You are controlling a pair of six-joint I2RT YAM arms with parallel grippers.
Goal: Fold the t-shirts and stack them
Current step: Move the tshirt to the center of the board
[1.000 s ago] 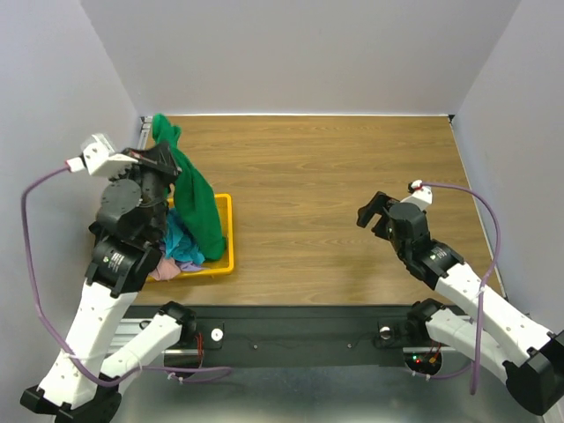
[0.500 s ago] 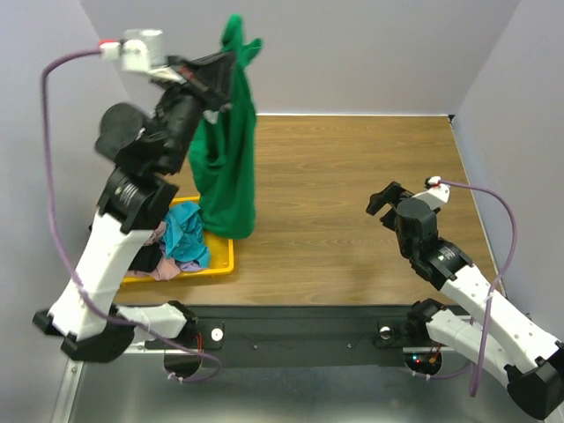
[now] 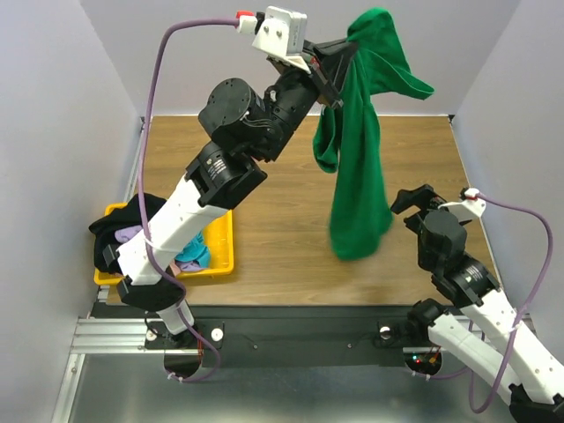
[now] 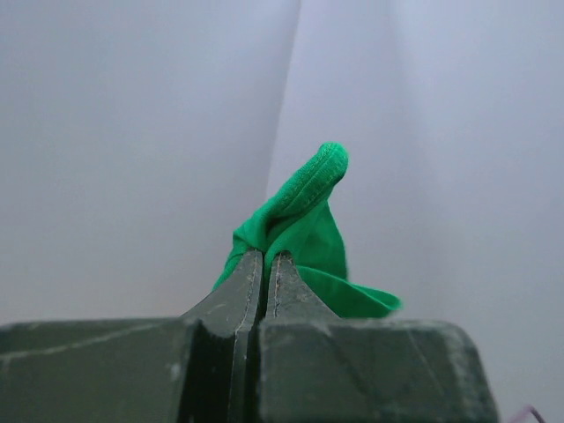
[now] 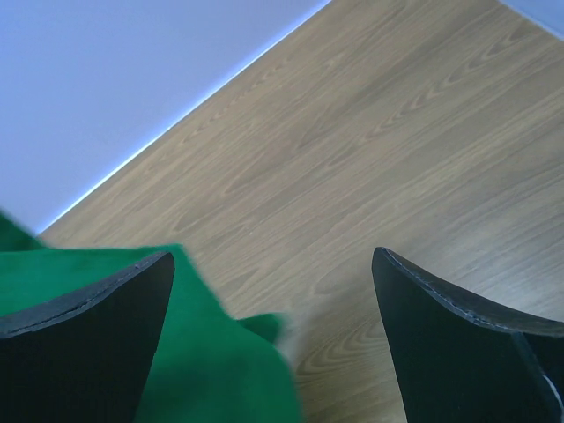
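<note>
- Grips a fold of the green t-shirt (image 3: 357, 176) in the left claw (image 3: 339, 57), pinched shut high above the far middle of the desk (image 3: 264, 176).
- From the left wrist, shows the pinched cloth (image 4: 304, 220) poking up past the closed tips (image 4: 264, 257).
- Hangs long and narrow from that pinch, hem low over the wood right of centre; touching or not, cannot tell.
- Spreads the right claw (image 3: 414, 198) wide, holding nothing, just right of the hem.
- From the right wrist, shows green cloth (image 5: 176, 370) at the left finger and bare wood between the tips (image 5: 273, 254).
- Shows wood grain from the shirt to the yellow bin (image 3: 225, 242) at the near left corner.
- Heaps the black shirt (image 3: 132, 220), teal shirt (image 3: 196, 256) and lavender shirt (image 3: 130, 234) there, black spilling over the left rim.
</note>
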